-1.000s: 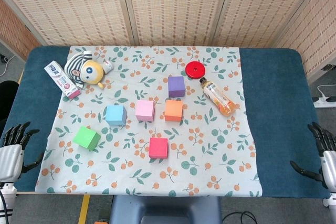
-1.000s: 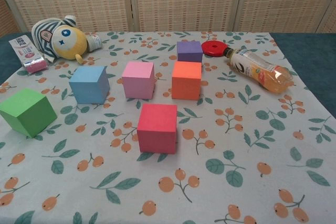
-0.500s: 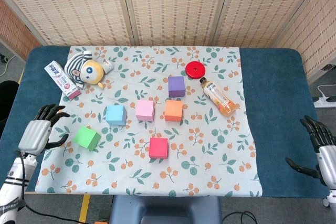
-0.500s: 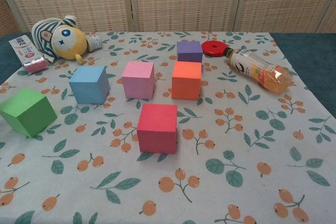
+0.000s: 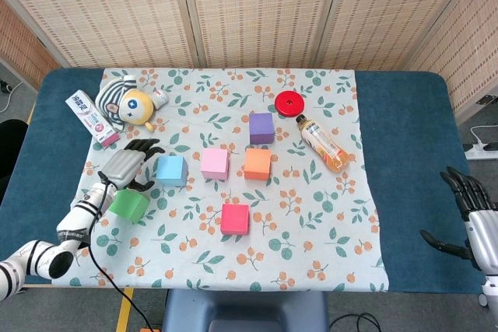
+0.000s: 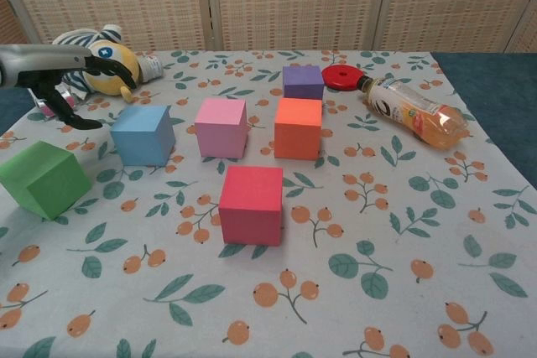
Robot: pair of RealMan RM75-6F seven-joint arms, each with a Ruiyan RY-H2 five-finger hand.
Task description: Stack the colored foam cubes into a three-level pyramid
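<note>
Six foam cubes lie apart on the floral cloth: green, blue, pink, orange, purple and red. My left hand hovers open, fingers spread, just above the green cube and left of the blue one, holding nothing. My right hand is open past the table's right front edge, out of the chest view.
A striped plush toy and a toothpaste box lie at the back left. A red lid and a lying juice bottle sit right of the purple cube.
My left hand has swung in from the table's left edge over the cloth, up to the green and blue cubes. The right hand has crept slightly up. No cube has moved.
</note>
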